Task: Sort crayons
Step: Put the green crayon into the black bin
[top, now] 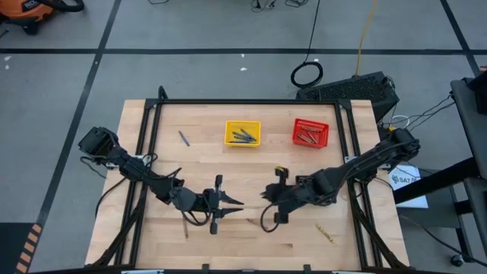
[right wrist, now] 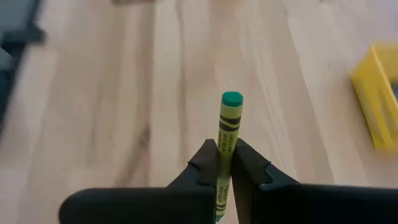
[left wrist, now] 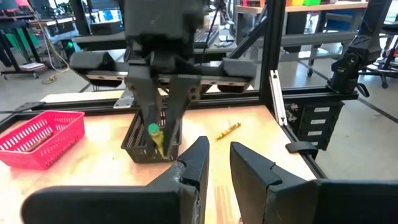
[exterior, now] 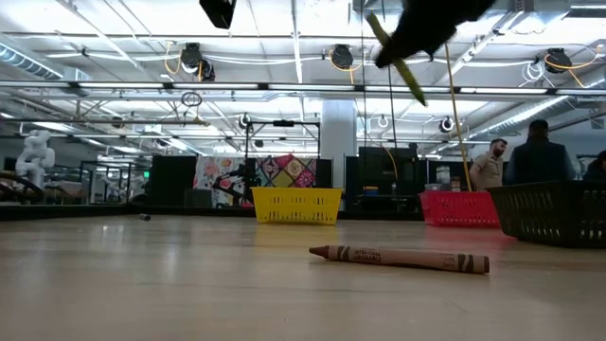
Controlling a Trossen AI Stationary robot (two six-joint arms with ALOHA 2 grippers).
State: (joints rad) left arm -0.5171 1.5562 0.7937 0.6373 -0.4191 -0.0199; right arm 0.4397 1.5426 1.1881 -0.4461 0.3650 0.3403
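A yellow-green crayon (right wrist: 229,118) with a green end is held over the near middle of the table by my right gripper (top: 266,195), which is shut on it and tilted down. Facing it from the left, my left gripper (left wrist: 219,149) is open with nothing between its fingers. A brown crayon (exterior: 398,257) lies flat on the table near the front edge. A yellow crayon (top: 326,232) lies near the front right, and a blue-grey one (top: 183,138) at the far left. The yellow basket (top: 242,133) and the red basket (top: 310,132) at the back hold crayons. My right gripper pinches the crayon's shaft (right wrist: 225,146) between its two fingers. The crayon lies across the fingers near their tips, and its green end (right wrist: 231,98) sticks out past them. It slants down below the gripper (exterior: 398,57), lifted clear of the table.
A black mesh basket (exterior: 559,213) stands on the table's right side, just behind my right gripper as the left wrist view shows it. A black frame (top: 156,114) runs round the table. Bare wood lies between the arms and the far baskets.
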